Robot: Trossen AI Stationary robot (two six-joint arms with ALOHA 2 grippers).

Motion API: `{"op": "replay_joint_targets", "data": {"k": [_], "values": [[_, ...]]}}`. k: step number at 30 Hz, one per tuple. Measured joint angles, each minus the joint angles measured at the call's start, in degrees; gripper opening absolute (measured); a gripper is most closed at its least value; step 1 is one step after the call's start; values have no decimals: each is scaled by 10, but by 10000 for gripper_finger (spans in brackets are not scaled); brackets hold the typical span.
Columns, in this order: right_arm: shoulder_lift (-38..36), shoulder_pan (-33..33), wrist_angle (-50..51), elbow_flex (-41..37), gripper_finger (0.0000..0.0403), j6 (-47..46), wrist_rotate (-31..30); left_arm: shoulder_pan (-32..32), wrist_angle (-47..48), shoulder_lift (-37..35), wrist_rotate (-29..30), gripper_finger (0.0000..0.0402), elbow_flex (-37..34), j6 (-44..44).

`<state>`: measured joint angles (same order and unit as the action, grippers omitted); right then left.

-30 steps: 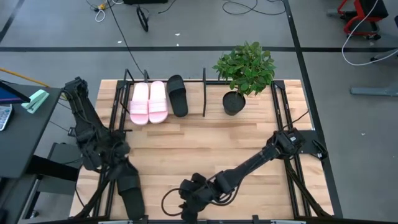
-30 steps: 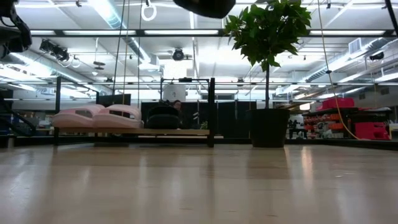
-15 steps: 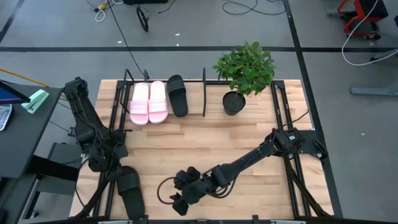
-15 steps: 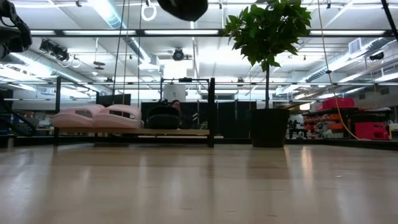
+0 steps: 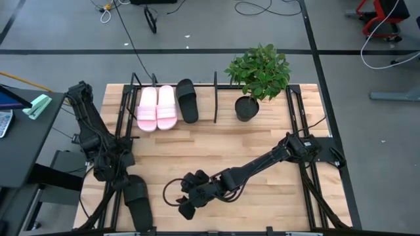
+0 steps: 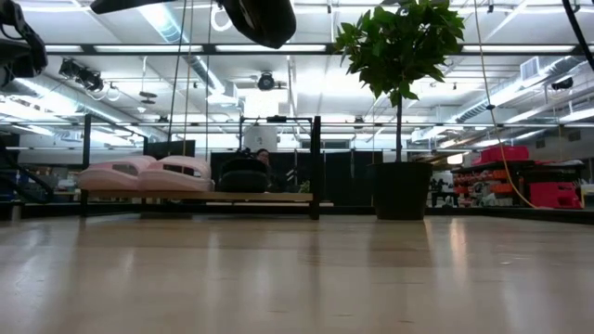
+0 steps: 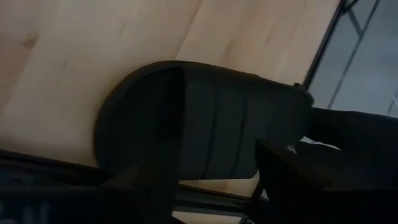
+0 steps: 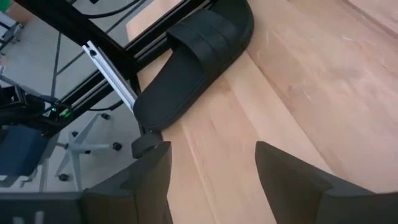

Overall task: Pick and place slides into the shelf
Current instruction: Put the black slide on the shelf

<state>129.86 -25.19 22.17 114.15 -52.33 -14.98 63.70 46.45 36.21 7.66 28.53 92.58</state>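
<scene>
I see the shelf (image 5: pixel 215 98) at the far edge of the bench (image 5: pixel 216 151), a low black thin-tube rack with upright end posts. On it sit three slides side by side, lying flat with soles down: two pale pink slides (image 5: pixel 157 108) touching each other at the left end, and a black slide (image 5: pixel 187 100) just beside them. The right part of the rack holds nothing. A fourth slide, the other black slide (image 5: pixel 136 199), lies flat at the near left corner of the bench, well apart from the shelf, its wide ribbed strap facing up.
</scene>
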Motion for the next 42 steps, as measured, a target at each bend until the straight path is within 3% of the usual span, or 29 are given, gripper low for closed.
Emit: {"op": "replay_joint_targets", "data": {"k": [9,18,33,38,42], "values": [[0,0,0,0,237,0,0,0,-56,69,-1,286,0,-7],[0,-1,0,0,237,0,0,0,-78,154,-51,283,0,-38],[0,-2,0,0,237,0,0,0,-165,239,-58,281,0,-48],[0,-2,0,0,237,0,0,0,-167,254,-58,253,1,-64],[0,-2,0,0,237,0,0,0,-159,256,-58,185,1,-76]]}}
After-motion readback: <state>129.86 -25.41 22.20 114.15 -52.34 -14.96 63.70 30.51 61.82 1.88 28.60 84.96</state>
